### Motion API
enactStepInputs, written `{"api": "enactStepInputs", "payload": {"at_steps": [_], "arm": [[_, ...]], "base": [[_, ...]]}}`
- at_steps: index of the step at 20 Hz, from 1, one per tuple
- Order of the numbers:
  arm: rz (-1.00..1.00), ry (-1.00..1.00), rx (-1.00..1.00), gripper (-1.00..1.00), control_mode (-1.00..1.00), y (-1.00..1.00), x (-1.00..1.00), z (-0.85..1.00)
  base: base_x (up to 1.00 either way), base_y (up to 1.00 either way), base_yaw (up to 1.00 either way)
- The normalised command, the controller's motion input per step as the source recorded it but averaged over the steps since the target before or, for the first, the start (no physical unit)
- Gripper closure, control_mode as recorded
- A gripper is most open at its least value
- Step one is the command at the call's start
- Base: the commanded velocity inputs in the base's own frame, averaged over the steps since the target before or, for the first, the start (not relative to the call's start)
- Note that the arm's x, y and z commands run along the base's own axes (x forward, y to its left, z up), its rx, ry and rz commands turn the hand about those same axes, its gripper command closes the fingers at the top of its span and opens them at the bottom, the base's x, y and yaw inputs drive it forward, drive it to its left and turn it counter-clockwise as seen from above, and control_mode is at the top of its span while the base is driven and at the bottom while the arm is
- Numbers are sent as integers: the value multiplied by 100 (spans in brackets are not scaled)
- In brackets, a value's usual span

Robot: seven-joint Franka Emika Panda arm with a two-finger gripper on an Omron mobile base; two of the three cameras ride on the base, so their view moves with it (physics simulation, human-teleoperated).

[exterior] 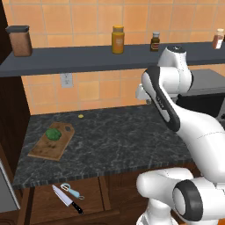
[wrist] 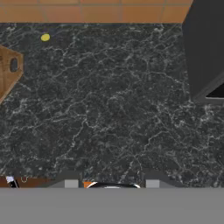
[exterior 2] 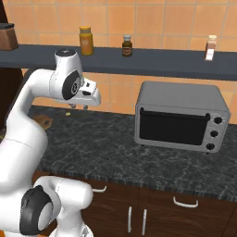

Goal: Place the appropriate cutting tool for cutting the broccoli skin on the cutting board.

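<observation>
The brown cutting board (exterior: pixel 46 147) lies at the left of the dark stone counter, and the small green broccoli (exterior: pixel 53 133) rests on its far half. Below the counter's front edge, the knife (exterior: pixel 67 198) with a silver blade and black handle lies in an open drawer beside the light-blue peeler (exterior: pixel 72 190). My gripper (exterior 2: pixel 81 107) hangs well above the middle of the counter, right of the board and far from the knife. In the hand view the gripper (wrist: pixel 111 181) is open, nothing between its fingertips (wrist: pixel 70 180), and the board's handle end (wrist: pixel 8 72) shows at the left edge.
A grey toaster oven (exterior 2: pixel 183 115) stands on the counter at the right. A tiny yellow bit (exterior: pixel 80 116) lies near the back wall. A dark shelf (exterior: pixel 88 57) with jars runs above the counter. The open drawer (exterior: pixel 44 206) sticks out below the counter edge.
</observation>
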Motion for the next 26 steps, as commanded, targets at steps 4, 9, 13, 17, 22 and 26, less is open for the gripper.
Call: {"api": "enactStepInputs", "payload": {"at_steps": [4, 9, 13, 17, 22, 26], "arm": [[0, 0, 0, -100, -100, 12, -43, -8], [-4, 3, 0, -100, -100, 94, -76, -65], [-10, 4, 0, -100, -100, 100, -53, -67], [-12, 1, 3, -100, -100, 100, -55, -50], [-11, 14, 6, -100, -100, 100, -31, -50], [-3, 23, 0, -100, -100, 69, -12, -43]], "base": [[0, 0, 0], [0, 0, 0], [0, 0, 0], [0, 0, 0], [0, 0, 0], [0, 0, 0]]}}
